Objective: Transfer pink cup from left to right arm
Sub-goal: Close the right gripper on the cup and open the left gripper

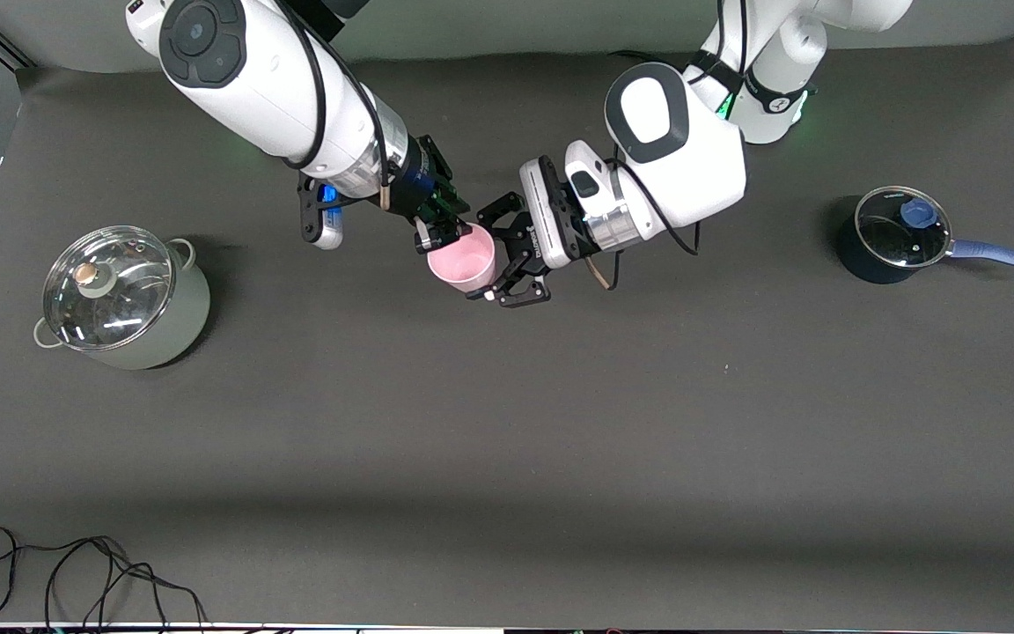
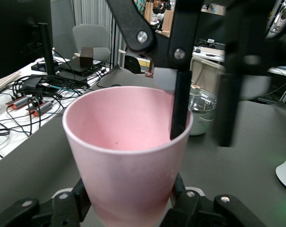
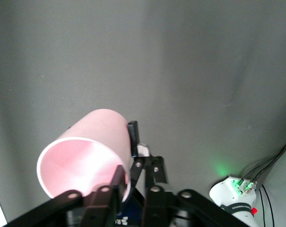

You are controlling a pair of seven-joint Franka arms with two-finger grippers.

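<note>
The pink cup [image 1: 463,260] is up in the air over the middle of the table, tilted, with its mouth toward the right arm. My left gripper [image 1: 500,255] is shut on the cup's lower body, one finger on each side; the left wrist view shows the cup [image 2: 128,156] standing between those fingers [image 2: 69,208]. My right gripper [image 1: 441,231] is at the cup's rim and closing. It straddles the wall, one finger inside the mouth and the other outside with a gap, as the left wrist view [image 2: 204,139] shows. The right wrist view shows the cup [image 3: 91,151] at that gripper [image 3: 127,151].
A pale green pot with a glass lid [image 1: 124,295] stands toward the right arm's end of the table. A dark blue saucepan with a glass lid [image 1: 899,233] stands toward the left arm's end. A black cable [image 1: 76,572] lies at the table edge nearest the front camera.
</note>
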